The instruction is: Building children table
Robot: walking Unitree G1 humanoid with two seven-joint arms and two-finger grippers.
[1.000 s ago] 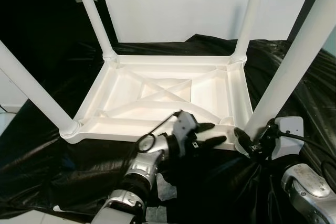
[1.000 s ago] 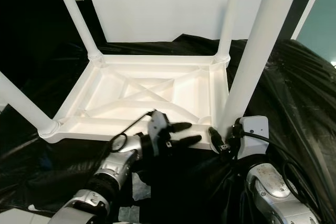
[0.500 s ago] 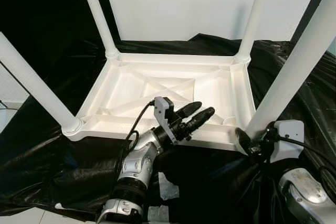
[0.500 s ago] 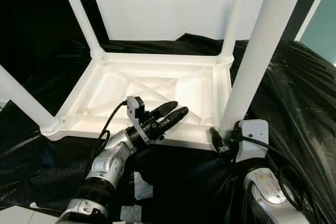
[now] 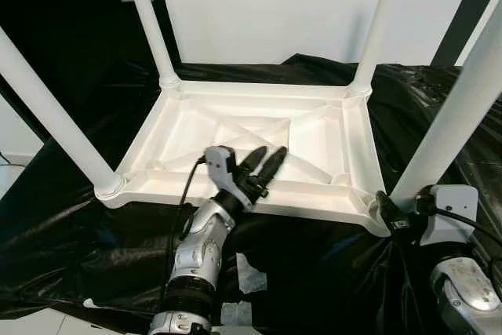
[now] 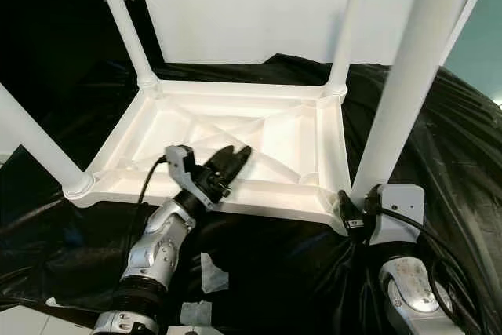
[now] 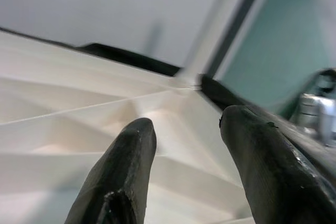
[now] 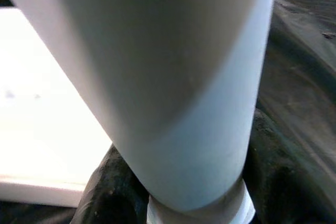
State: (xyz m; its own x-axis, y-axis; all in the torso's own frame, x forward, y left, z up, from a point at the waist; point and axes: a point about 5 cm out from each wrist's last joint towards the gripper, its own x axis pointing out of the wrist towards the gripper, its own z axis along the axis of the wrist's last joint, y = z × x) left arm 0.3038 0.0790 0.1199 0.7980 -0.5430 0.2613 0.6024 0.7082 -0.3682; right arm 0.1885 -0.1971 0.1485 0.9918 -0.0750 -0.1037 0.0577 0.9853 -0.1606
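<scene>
The white plastic children's table (image 5: 363,147) lies upside down on a black sheet, with all of its legs pointing up. My left gripper (image 5: 271,151) reaches over the near rim and hovers above the ribbed underside (image 7: 63,124); it is open with nothing between its fingers (image 7: 131,156). My right gripper (image 5: 396,213) sits at the foot of the near right leg (image 5: 455,115), shut on it. That leg (image 8: 173,93) stands very close in the right wrist view. The near left leg (image 5: 47,115) rises at the left.
Crumpled black sheet (image 5: 94,256) covers the floor around the table. Pale scraps (image 5: 251,276) lie on it near my left arm. A white wall panel (image 5: 267,5) stands behind the far legs (image 5: 145,13). A strip of bare light floor (image 5: 16,178) shows at the left.
My left gripper has swung left and forward, from beside the near rim to over the table's underside. The right gripper has stayed at the near right leg. The camera has shifted slightly.
</scene>
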